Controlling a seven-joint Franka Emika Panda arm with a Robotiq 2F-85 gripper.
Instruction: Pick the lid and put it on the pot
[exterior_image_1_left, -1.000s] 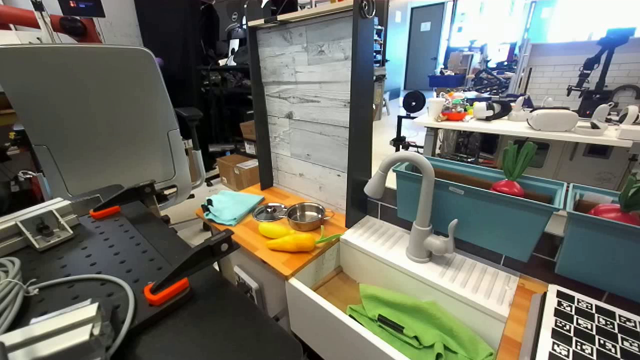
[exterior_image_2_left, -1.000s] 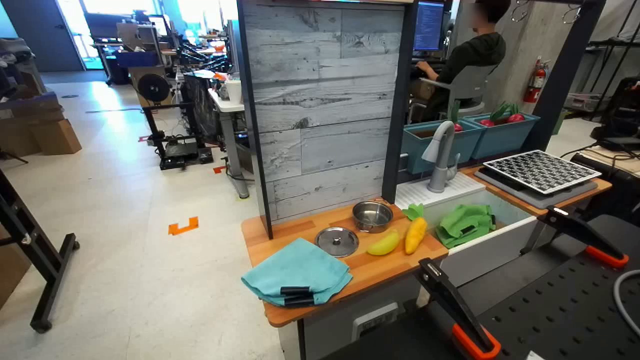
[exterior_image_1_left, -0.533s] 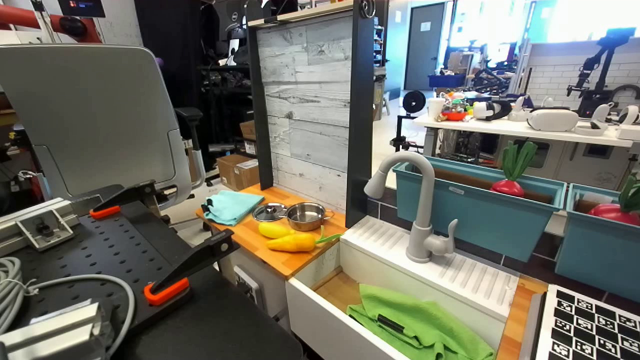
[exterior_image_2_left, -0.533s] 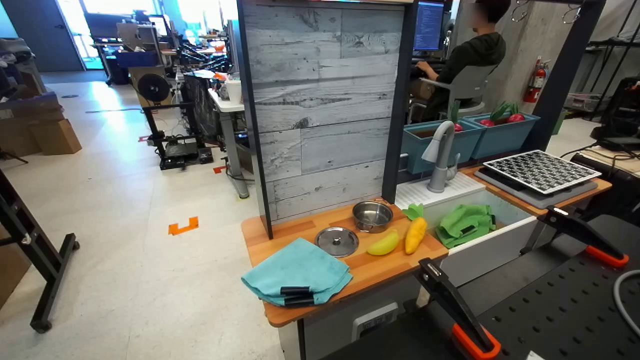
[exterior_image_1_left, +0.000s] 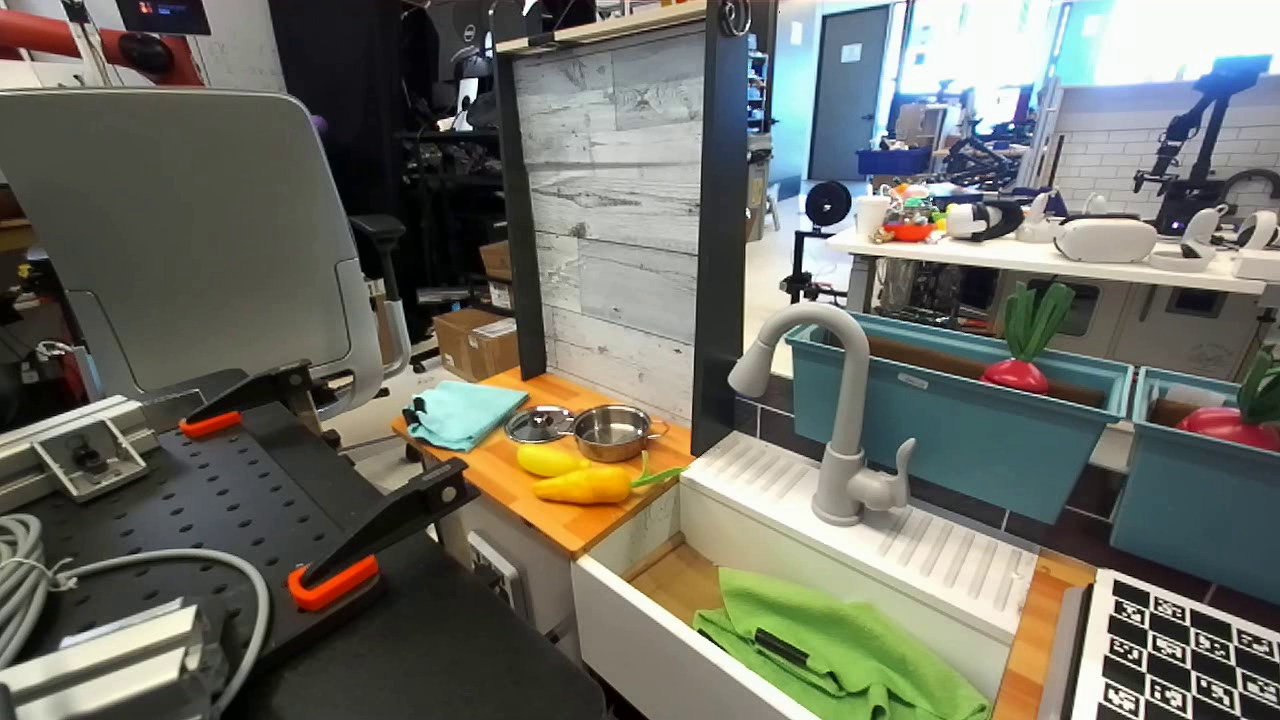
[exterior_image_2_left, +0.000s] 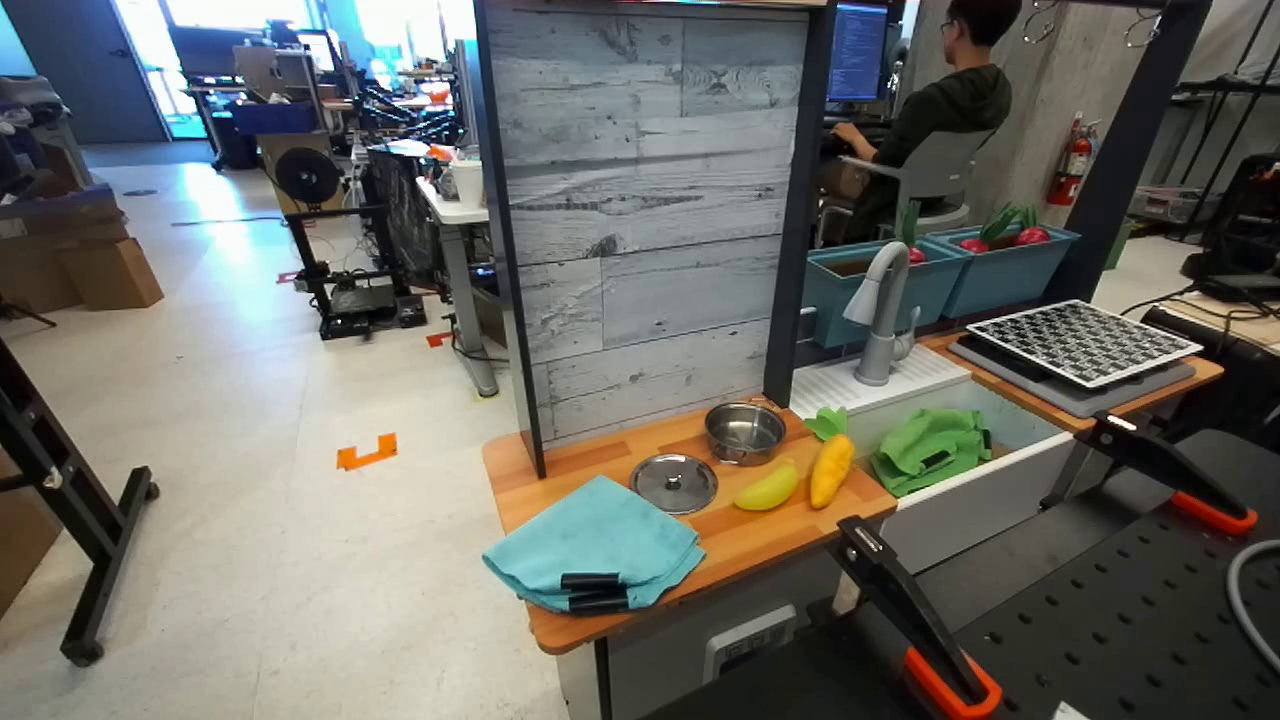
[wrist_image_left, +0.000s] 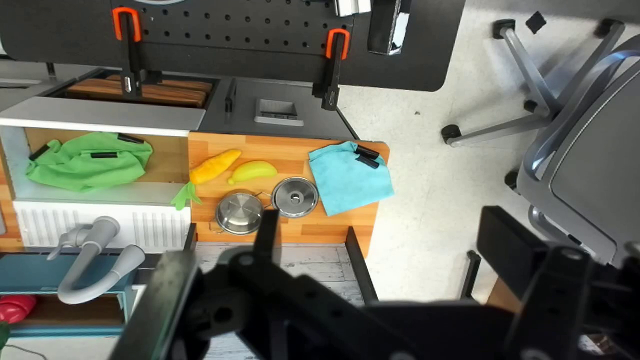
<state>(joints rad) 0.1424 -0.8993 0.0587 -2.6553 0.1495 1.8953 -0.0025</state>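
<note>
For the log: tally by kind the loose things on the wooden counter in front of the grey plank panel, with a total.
Cookware: 2 (steel pot, silver lid)
Fruit: 1 (yellow banana)
Vegetables: 1 (yellow-orange carrot)
Cloths: 1 (light blue cloth)
Total: 5

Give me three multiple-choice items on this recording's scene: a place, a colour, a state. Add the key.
1. Where does the lid lie?
A) Between the pot and the blue cloth
B) Under the banana
C) On the floor

2. Which colour is the cloth in the sink?
A) Red
B) Yellow
C) Green

3. How do the fingers stand?
A) Shut on the lid
B) Apart, holding nothing
C) Tips touching

1: A, as all three views show.
2: C, green in all three views.
3: B, with a clear gap between them in the wrist view.
</note>
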